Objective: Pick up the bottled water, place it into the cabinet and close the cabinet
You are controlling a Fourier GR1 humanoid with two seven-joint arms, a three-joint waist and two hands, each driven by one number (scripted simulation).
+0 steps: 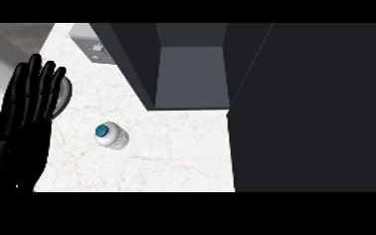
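Observation:
The bottled water [111,135] stands upright on the white marble counter [176,154], seen from above with its blue cap on a clear ribbed body. Behind it to the right the dark cabinet [191,74] stands with its inside showing; its open door [305,109] fills the right side of the view. My left hand [28,109] rests open at the left edge, fingers straight and pointing up, a short way left of the bottle and not touching it. My right hand does not show.
A round dark plate [63,97] lies partly hidden behind my left hand. A grey appliance [92,45] sits at the counter's far left. The counter's left edge runs just behind my hand.

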